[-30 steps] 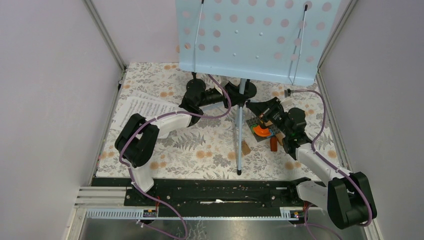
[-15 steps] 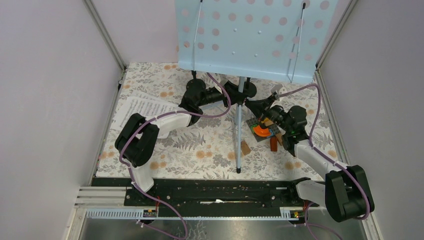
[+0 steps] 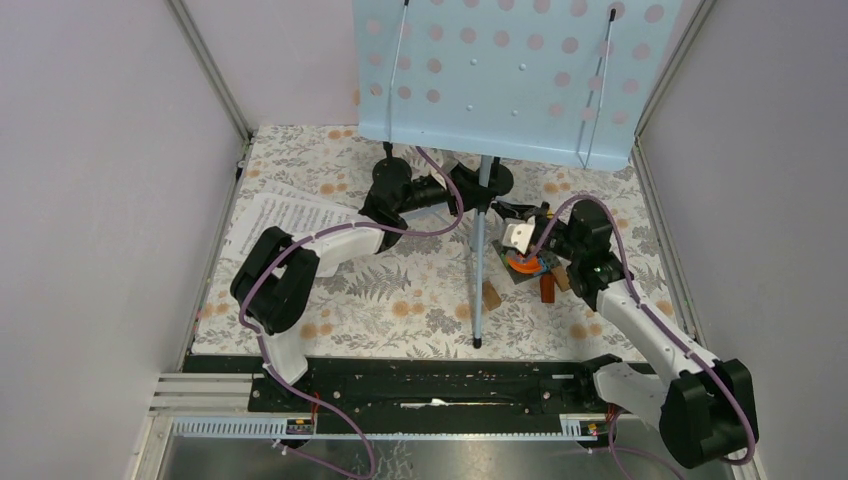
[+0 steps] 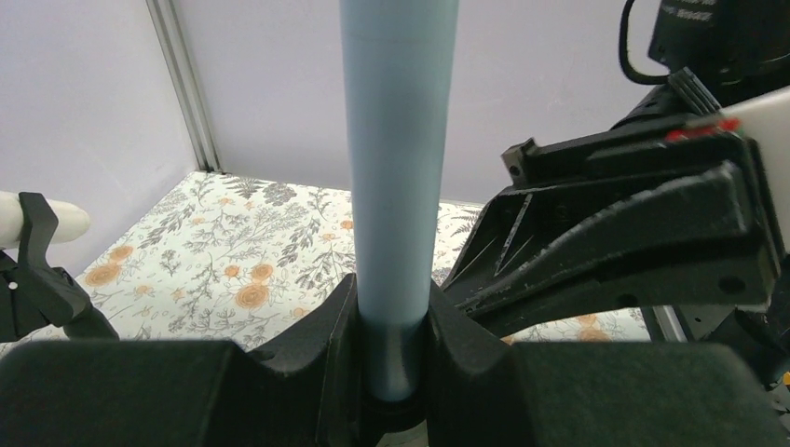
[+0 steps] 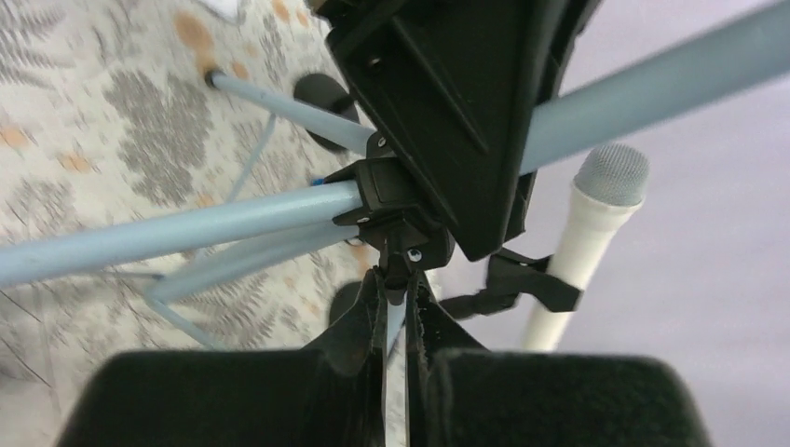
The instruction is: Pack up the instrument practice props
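Note:
The light-blue perforated music rack stands upright at the back on its pole and tripod legs. My left gripper is shut around the pole, which fills the notch between the fingers. My right gripper comes in from the right at the same height. It is shut on a black tab under the rack's black leg collar. A white microphone sits in a black clip holder. White sheet-music pages lie at the left.
Colourful toy blocks and small brown wooden blocks lie beside the right arm. A tripod leg reaches toward the near edge. Grey walls close in on both sides, and a black round base stands behind the legs.
The right wrist has rolled and its arm has shifted, so a white part of it now faces up. The rack top swayed slightly left and back. The left arm has stayed still.

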{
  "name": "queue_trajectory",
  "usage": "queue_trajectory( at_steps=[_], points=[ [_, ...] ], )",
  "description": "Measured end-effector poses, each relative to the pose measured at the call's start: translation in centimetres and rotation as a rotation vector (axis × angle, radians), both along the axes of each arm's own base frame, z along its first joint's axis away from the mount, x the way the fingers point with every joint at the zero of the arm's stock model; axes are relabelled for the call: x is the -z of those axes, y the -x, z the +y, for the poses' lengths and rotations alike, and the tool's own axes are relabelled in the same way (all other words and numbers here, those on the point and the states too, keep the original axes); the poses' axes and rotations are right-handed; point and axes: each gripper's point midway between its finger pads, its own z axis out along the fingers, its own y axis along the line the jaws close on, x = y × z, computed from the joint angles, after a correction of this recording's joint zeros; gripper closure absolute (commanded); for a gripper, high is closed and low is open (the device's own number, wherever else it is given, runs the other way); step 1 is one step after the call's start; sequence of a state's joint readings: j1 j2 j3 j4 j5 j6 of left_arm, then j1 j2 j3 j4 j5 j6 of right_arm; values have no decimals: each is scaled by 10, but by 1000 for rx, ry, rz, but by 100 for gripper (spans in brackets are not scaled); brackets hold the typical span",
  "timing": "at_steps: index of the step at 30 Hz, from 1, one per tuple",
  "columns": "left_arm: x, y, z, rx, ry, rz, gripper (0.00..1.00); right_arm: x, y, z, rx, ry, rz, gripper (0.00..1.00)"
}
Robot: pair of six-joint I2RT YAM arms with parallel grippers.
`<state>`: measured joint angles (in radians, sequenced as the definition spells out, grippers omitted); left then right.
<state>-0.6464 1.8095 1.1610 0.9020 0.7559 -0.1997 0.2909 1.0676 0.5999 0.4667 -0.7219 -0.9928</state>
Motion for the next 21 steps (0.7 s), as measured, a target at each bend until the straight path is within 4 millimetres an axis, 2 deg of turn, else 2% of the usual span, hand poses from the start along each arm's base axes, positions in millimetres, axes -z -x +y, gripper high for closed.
queue_trajectory(
  at_steps=[3, 5, 8, 10, 12, 14, 16, 19, 21],
  points=[
    [0, 1, -1, 2, 1, 0, 100, -1, -3, -6, 43, 163, -93, 100],
    [0, 1, -2, 5, 3, 1, 100, -1, 1, -5, 55, 265, -163, 96],
    [-1, 5, -5, 15, 5, 1, 100, -2, 5, -9, 74, 337, -206, 79],
    [-1, 8, -8, 22, 5, 2, 92, -3, 9, -13, 88, 350, -203, 71],
    [-1, 9, -9, 25, 5, 2, 83, -4, 12, -16, 106, 329, -182, 70],
    [-1, 9, -9, 24, 5, 2, 70, -14, 18, -21, 153, 251, -156, 67],
    [-1, 9, -9, 23, 5, 3, 58, -33, 24, -29, 222, 106, -122, 59],
    [2, 8, -9, 21, -3, 15, 45, -59, 35, -45, 332, -171, -43, 51],
    [3, 8, -9, 19, -8, 25, 37, -64, 43, -53, 374, -349, 32, 46]
  ],
)
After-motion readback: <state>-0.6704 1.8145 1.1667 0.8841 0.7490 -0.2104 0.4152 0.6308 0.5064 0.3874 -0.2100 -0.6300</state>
